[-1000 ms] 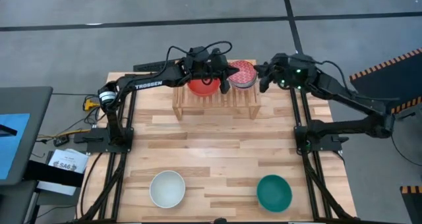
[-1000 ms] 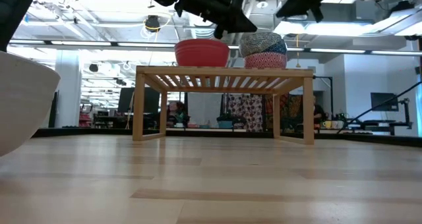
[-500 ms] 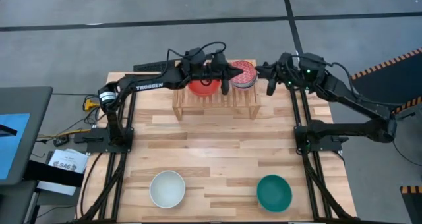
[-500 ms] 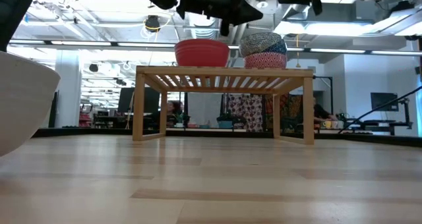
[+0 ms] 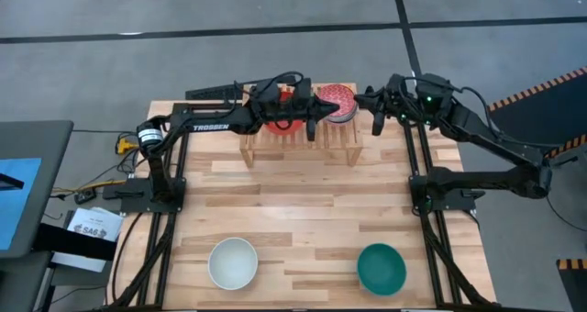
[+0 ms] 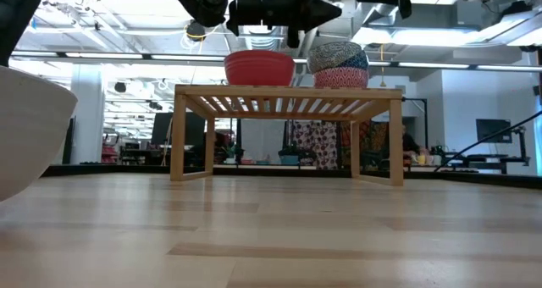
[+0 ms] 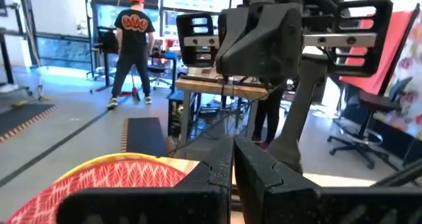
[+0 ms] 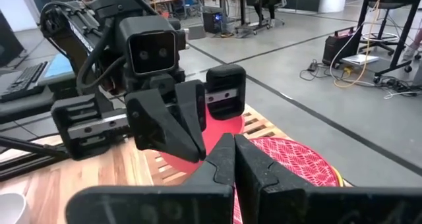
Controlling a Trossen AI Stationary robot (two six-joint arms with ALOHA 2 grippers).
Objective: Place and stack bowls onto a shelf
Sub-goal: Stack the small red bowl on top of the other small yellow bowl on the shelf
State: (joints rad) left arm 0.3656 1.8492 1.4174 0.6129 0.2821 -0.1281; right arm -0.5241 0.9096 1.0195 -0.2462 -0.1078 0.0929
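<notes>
Behind the worktop (image 5: pixel 303 211) lies an open lab floor. Take the shelf (image 5: pixel 300 136) as your landmark. Over the last second the left hand (image 5: pixel 312 119) has stayed above the middle of the shelf, its wrist turning, fingers together and empty; the right hand (image 5: pixel 376 119) has drawn to the shelf's right end, also closed and empty. The red bowl (image 6: pixel 259 68) and the patterned stack (image 6: pixel 340 65) sit on the shelf. The white bowl (image 5: pixel 232 262) and teal bowl (image 5: pixel 381 267) wait well in front of it, so expect a fetch next.
</notes>
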